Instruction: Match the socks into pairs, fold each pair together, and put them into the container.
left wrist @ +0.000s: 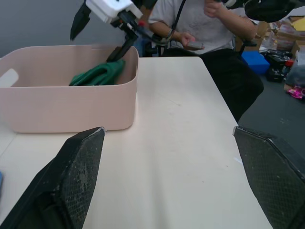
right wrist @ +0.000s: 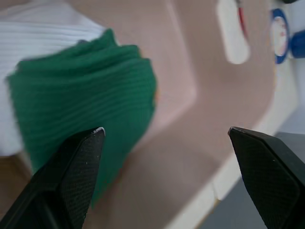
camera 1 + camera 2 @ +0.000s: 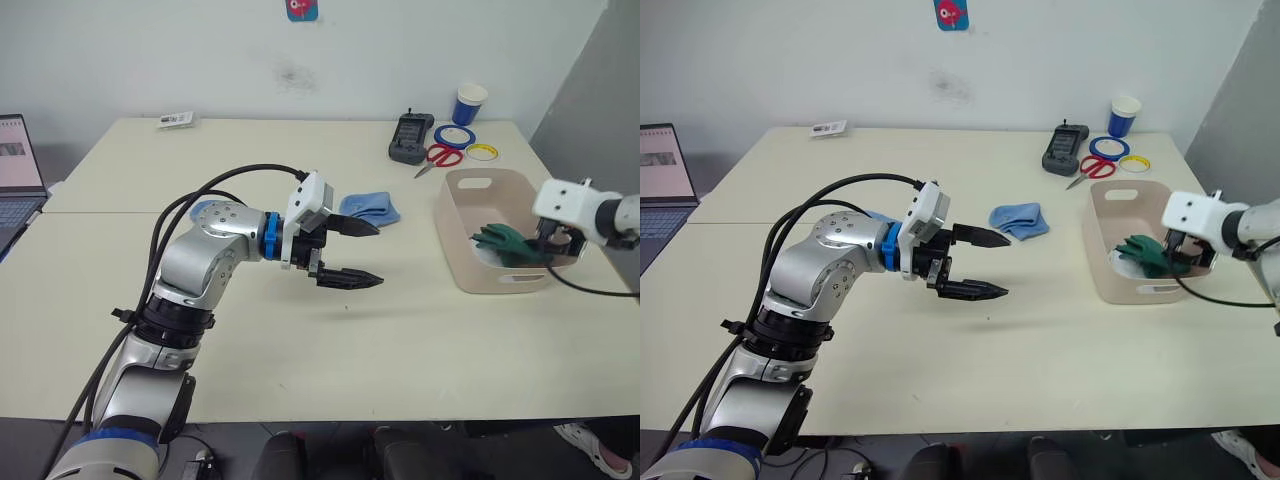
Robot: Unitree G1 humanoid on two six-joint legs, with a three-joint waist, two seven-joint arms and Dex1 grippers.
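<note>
Green pair [image 2: 81, 100] released inside container [image 3: 478, 278], atop white sock [image 2: 43, 38]; right gripper [image 2: 167, 157] spread open above. One blue sock at 12 o'clock, near unclenched, empty left gripper [image 3: 355, 252]; left arm judged nearer.

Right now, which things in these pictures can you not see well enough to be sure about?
- White socks in the tub: mostly covered by the green socks in the right wrist view; their number is unclear.
- Other blue sock on the table: mostly hidden behind the left arm.
- Laptop: cut off by the edge of the left eye view.
</note>
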